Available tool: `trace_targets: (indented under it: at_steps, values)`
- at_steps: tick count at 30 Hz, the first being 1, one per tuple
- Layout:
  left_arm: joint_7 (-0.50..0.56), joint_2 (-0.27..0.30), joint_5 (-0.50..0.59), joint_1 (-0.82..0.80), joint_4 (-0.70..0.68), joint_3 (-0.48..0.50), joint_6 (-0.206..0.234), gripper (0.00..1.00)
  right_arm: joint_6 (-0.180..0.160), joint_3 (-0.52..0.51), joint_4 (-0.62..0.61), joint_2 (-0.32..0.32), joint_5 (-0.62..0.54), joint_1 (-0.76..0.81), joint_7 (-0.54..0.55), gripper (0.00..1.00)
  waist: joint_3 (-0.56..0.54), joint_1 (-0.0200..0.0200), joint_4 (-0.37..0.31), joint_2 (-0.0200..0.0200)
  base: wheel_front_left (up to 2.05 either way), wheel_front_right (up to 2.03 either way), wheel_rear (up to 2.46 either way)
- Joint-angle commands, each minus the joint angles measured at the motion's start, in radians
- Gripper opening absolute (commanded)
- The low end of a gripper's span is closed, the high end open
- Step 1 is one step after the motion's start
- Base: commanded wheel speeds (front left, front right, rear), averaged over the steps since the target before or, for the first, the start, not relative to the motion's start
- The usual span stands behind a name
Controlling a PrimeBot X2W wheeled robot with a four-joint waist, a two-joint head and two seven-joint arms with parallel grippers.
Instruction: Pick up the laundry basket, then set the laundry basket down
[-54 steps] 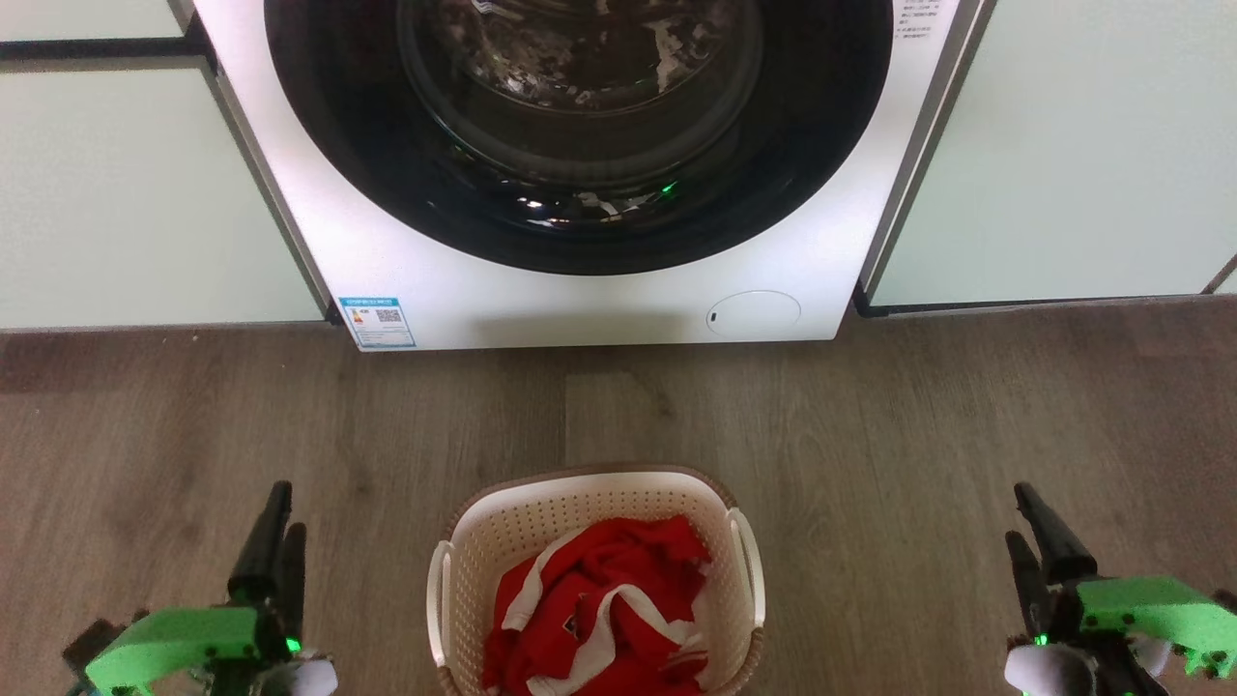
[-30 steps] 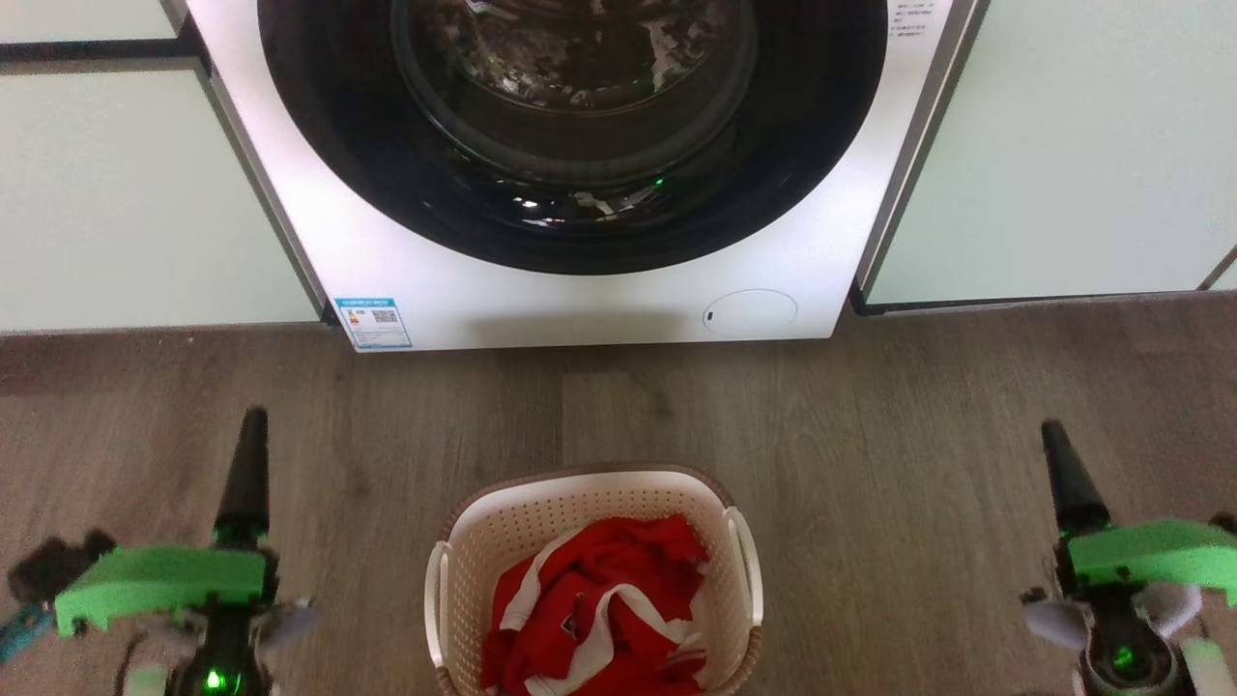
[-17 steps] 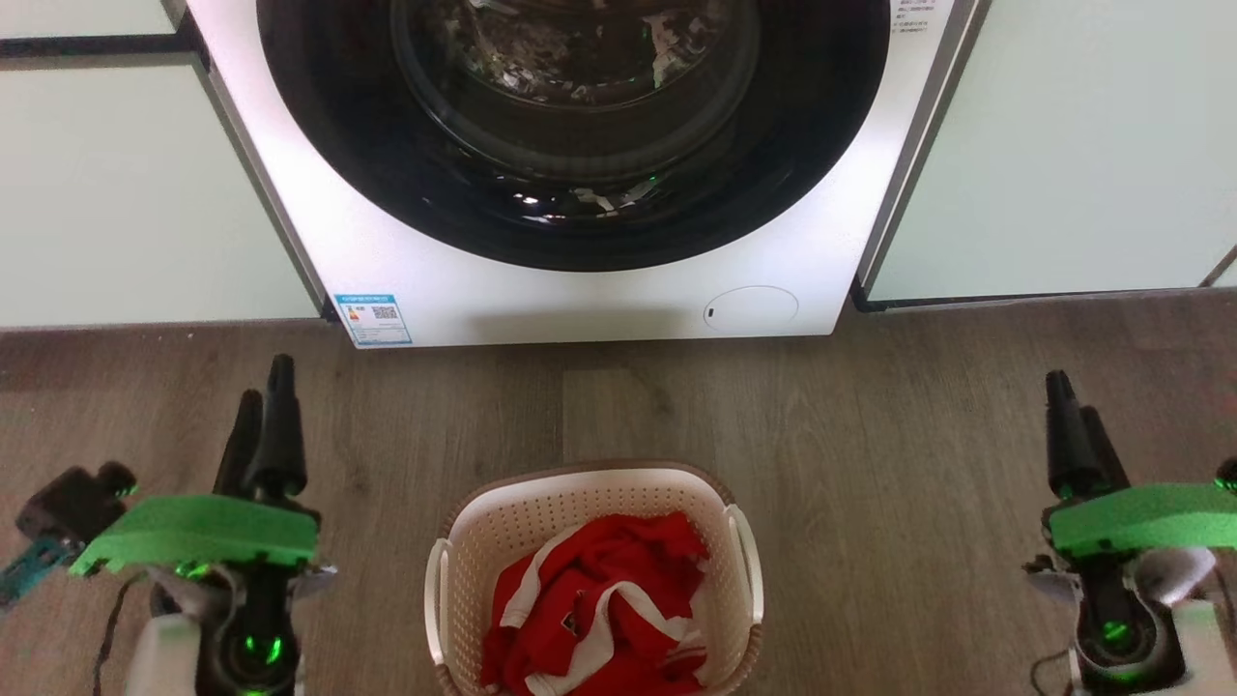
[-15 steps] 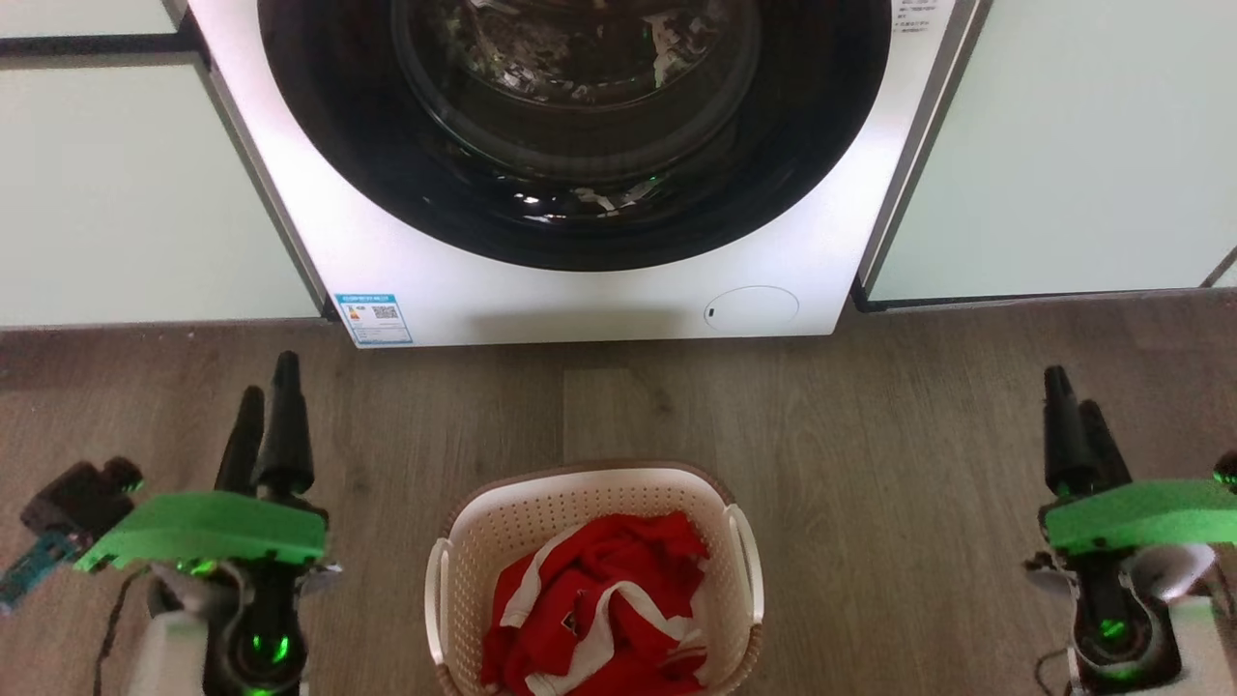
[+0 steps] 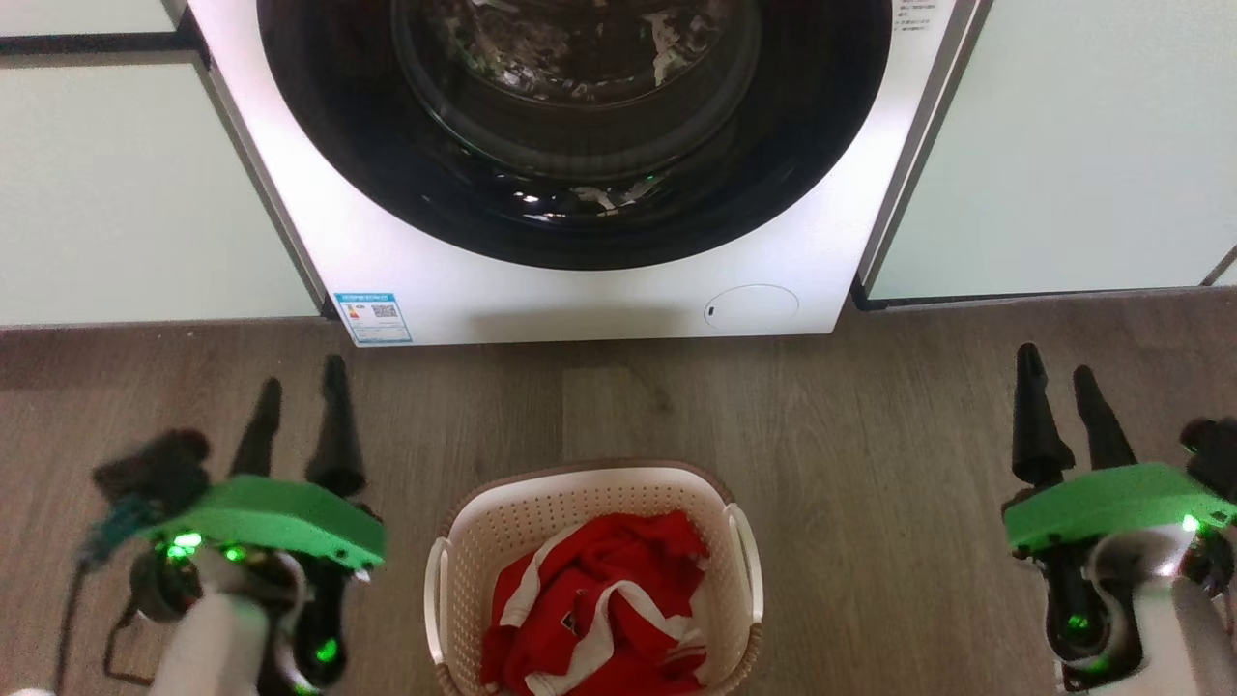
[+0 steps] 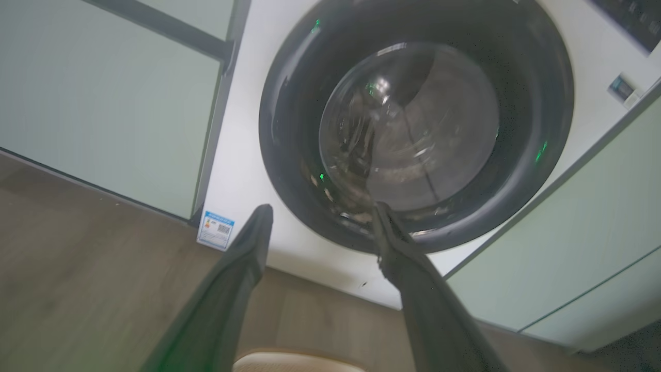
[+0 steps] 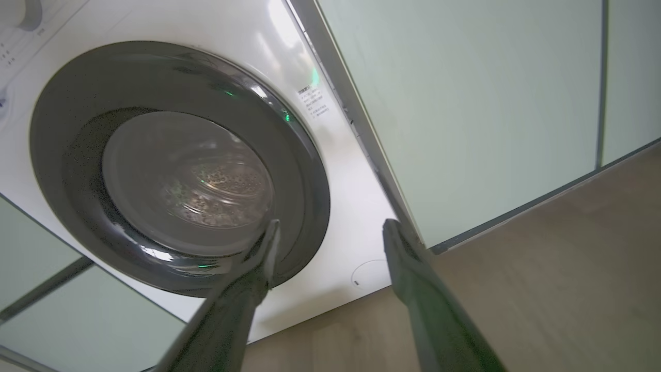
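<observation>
The cream perforated laundry basket [image 5: 483, 541] with a brown rim band and two white side handles stands on the wood floor at the bottom centre of the head view, holding a red and white garment [image 5: 594, 604]. My left gripper [image 5: 300, 379] hovers to the basket's left, open and empty, its fingers pointing toward the washer. To the basket's right, my right gripper [image 5: 1055, 362] is open and empty too. The left wrist view shows my left gripper [image 6: 323, 212] with fingers spread and a sliver of the basket's rim [image 6: 299, 361] at the bottom edge. My right gripper [image 7: 330, 226] is spread in its wrist view.
A white front-loading washing machine [image 5: 580, 300] with a dark round door [image 5: 580, 116] stands just beyond the basket, between pale green cabinet panels [image 5: 126, 193]. Bare wood floor [image 5: 870, 435] lies between the washer and the basket and on both sides.
Both grippers have risen and come forward along the basket's sides. They have also turned, their fingers spread apart as before. The basket has stayed put.
</observation>
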Motion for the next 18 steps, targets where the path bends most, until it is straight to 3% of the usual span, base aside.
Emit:
trace_targets:
  at_steps: [1,4,12,18]
  values:
    - [-0.014,0.031,0.04,-0.059,-0.024,-0.003,0.018,1.0,0.004,0.016,-0.043,-0.011,-0.045,-0.047,-0.015,1.0,-0.001,0.0,-0.001,0.0,0.0,0.0,0.0]
    - [-0.023,0.045,0.051,-0.057,0.018,-0.052,0.034,1.0,0.004,0.022,-0.035,-0.011,-0.095,-0.045,-0.024,1.0,-0.003,0.0,-0.003,0.0,0.0,0.0,0.0]
    - [-0.046,0.048,0.07,-0.067,0.094,-0.11,-0.009,1.0,0.005,0.064,0.058,-0.012,-0.199,-0.037,-0.048,1.0,-0.01,0.0,-0.012,0.0,0.0,0.0,0.0]
    - [-0.064,0.048,0.144,-0.069,0.1,-0.126,-0.009,1.0,0.005,0.08,0.087,-0.013,-0.268,-0.053,-0.065,1.0,-0.012,0.0,-0.015,0.0,0.0,0.0,0.0]
